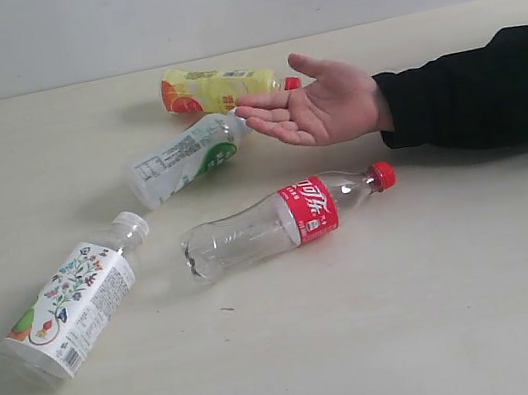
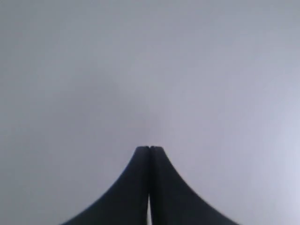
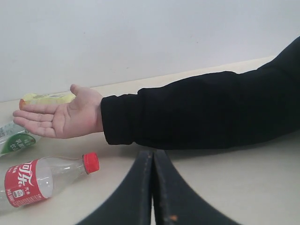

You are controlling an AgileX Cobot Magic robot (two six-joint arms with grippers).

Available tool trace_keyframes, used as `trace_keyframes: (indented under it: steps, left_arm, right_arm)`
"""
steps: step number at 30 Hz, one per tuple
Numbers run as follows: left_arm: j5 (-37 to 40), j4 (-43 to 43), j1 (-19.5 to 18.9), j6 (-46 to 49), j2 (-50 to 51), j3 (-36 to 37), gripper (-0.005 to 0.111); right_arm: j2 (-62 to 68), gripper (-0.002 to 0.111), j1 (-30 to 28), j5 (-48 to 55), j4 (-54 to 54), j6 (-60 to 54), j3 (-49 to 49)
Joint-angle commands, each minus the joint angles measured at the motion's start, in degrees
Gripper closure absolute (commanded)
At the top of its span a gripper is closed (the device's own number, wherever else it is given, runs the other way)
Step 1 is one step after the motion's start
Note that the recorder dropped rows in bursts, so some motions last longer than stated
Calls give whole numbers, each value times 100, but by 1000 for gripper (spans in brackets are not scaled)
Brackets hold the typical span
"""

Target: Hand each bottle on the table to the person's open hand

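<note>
Four bottles lie on their sides on the beige table (image 1: 445, 309). The clear bottle with red label and cap (image 1: 288, 218) (image 3: 42, 177) lies in the middle. A yellow bottle (image 1: 220, 88) (image 3: 47, 98) rests at the back, behind the person's open hand (image 1: 324, 101) (image 3: 63, 117), which is held palm up above the table. One white-green labelled bottle (image 1: 186, 157) (image 3: 16, 139) lies just left of the fingertips; the other (image 1: 74, 305) lies at the near left. My left gripper (image 2: 149, 148) is shut, facing a blank grey surface. My right gripper (image 3: 153, 152) is shut and empty, near the black sleeve (image 3: 201, 110).
The black-sleeved forearm (image 1: 479, 90) reaches in from the right edge across the back of the table. A pale wall (image 1: 211, 3) stands behind the table. Neither arm shows in the exterior view.
</note>
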State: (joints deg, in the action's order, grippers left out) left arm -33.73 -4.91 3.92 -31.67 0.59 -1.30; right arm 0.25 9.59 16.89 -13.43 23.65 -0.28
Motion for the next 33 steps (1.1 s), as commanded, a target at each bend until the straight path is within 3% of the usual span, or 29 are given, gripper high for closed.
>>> trace_keyframes:
  steps: [1,3,5,6,7,9,13,17,23,26,33]
  left_arm:
    - [-98,-961,-4,664,1157,-1489,107]
    - [1041,-900,-4,1263,2212,-2342,107]
    - [3298,-629,-4,1864,3866,-3659,107]
    - [4022,-459,-4,2175,4344,-4048,107]
    - [5607,-430,-4,2563,5255,-4813,107]
    - [7480,-517,19,2756,6390,-5797,107]
    - [9909,-1577,16,4442,7997,-6794,107]
    - [10108,-1068,374,4707,8552,-6901,100]
    - [9848,-592,1082,4747,9055,-6901,53]
    - [9685,-603,1356,5068,9257,-6867,37]
    - [9683,-591,1601,5420,9625,-6806,28]
  right_arm:
    - [-25,108,-29,-46,-2,-3,28]
    - [-25,108,-29,-46,-2,-3,28]
    - [-25,108,-29,-46,-2,-3,28]
    - [-25,108,-29,-46,-2,-3,28]
    - [-25,108,-29,-46,-2,-3,28]
    - [-25,108,-29,-46,-2,-3,28]
    - [-25,108,-29,-46,-2,-3,28]
    - [-25,108,-29,-46,-2,-3,28]
    - [-25,108,-29,-46,-2,-3,28]
    - [-25,108,-29,-46,-2,-3,28]
    - [-25,108,-29,-46,-2,-3,28]
